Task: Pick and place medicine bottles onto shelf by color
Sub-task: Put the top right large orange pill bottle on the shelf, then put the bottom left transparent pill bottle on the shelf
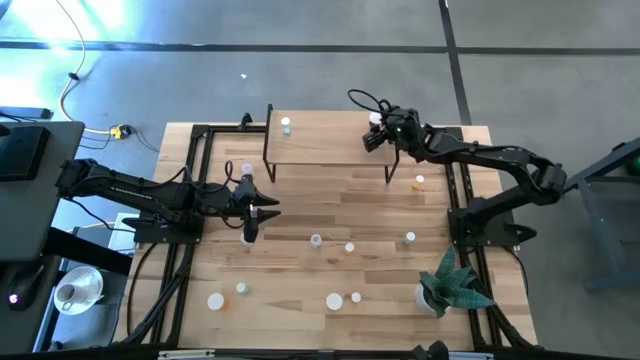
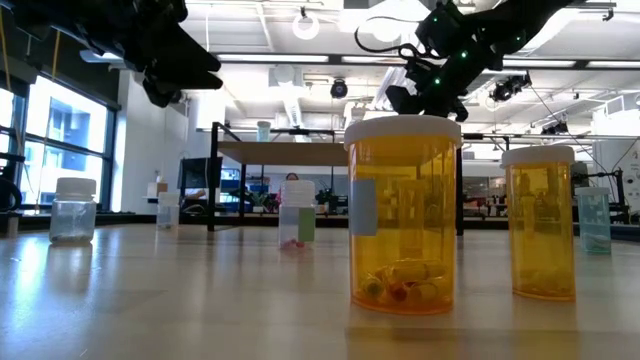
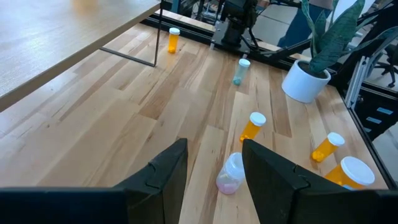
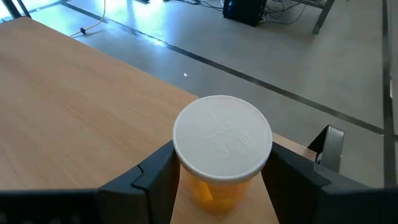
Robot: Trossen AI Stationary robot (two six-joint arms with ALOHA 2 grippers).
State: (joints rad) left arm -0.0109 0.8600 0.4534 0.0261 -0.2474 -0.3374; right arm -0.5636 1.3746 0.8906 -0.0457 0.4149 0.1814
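We see the right gripper (image 4: 221, 177) grasping an orange bottle (image 4: 222, 149) over the shelf (image 1: 330, 140). The left gripper (image 3: 214, 171) hangs released above a whitish bottle (image 3: 230, 175) on the table (image 3: 112, 118).

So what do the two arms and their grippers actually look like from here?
Both arms are black, jointed metal. The left gripper and right gripper each end in two broad, angular black fingers. A black cable loops above the right arm's wrist, where small green lights glow. No markings are readable.
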